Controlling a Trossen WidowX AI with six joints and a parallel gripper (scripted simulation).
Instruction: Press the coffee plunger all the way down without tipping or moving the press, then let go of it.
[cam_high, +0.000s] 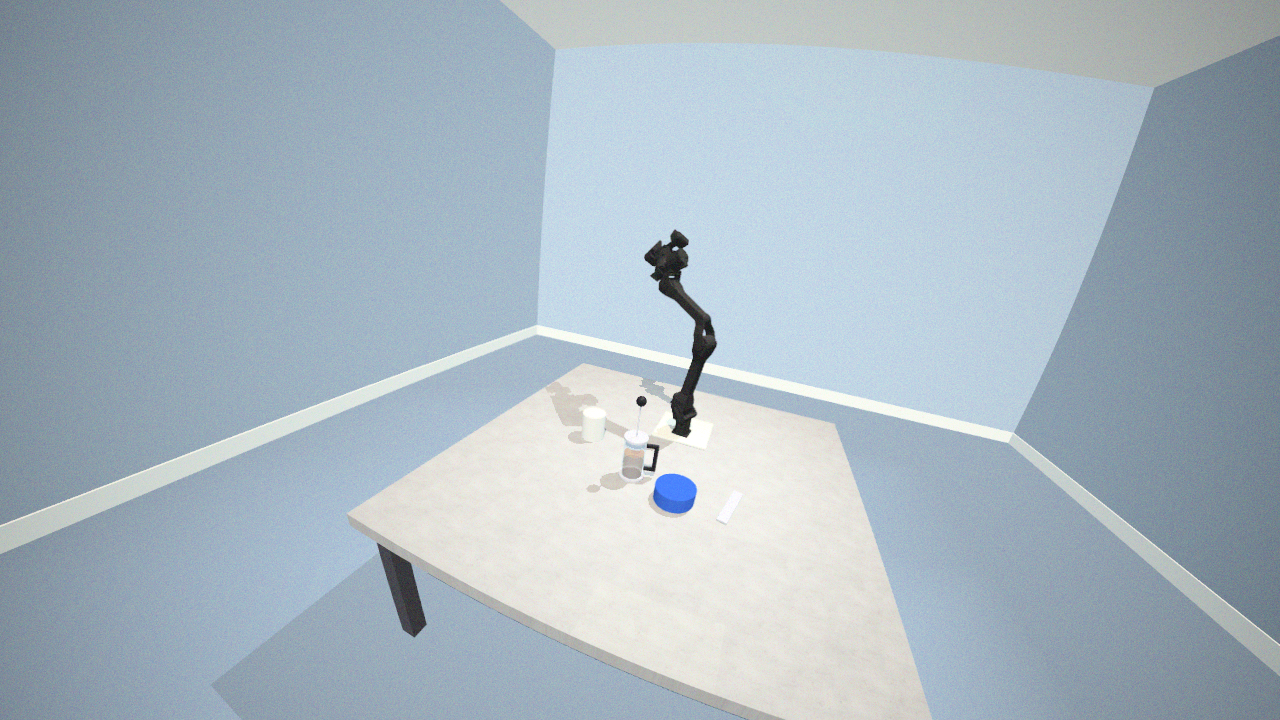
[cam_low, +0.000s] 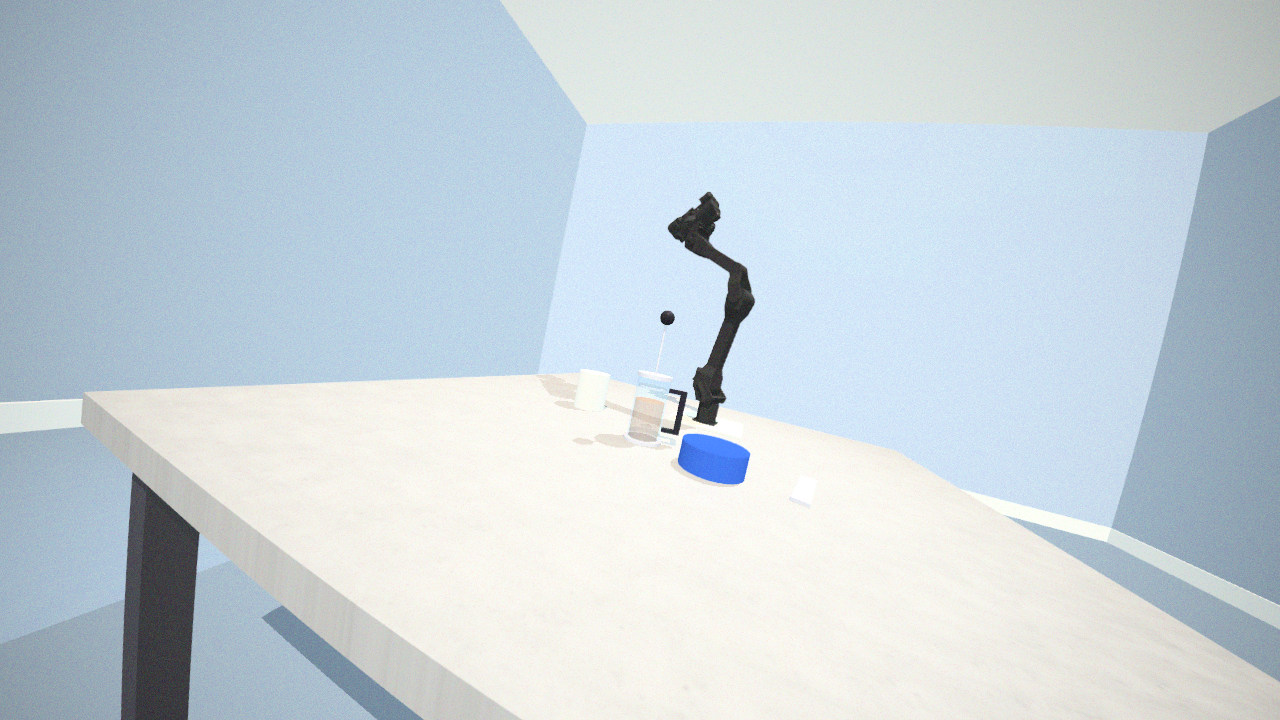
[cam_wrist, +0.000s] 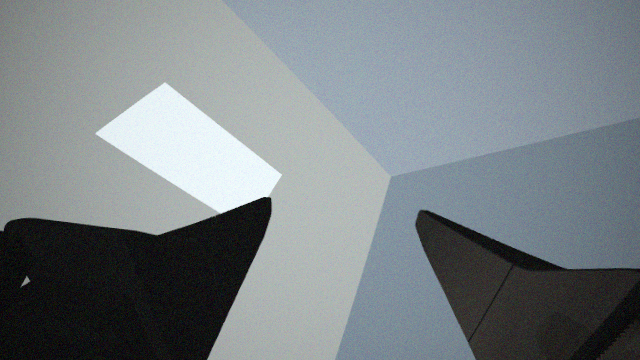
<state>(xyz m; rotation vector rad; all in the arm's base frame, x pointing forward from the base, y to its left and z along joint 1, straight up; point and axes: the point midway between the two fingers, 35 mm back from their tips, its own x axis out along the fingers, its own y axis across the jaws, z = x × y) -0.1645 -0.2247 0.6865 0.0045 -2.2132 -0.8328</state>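
The coffee press (cam_high: 636, 456) stands upright on the pale table (cam_high: 554, 573), just in front of the arm's white base plate (cam_high: 703, 436). It is a clear glass cylinder about half full of brownish liquid, with a dark angular handle (cam_low: 678, 411) on one side. Its plunger (cam_low: 666, 317), a thin light rod topped by a small black ball, stands raised high above the lid. A plain white cylindrical cup (cam_high: 593, 423) sits near it, a low matte blue puck (cam_high: 674, 492) is just beside it, and a small flat white bar (cam_high: 730, 506) lies farther out. The gripper (cam_wrist: 344, 212) is reared well above, fingers spread wide, gripping nothing, pointing at the ceiling corner.
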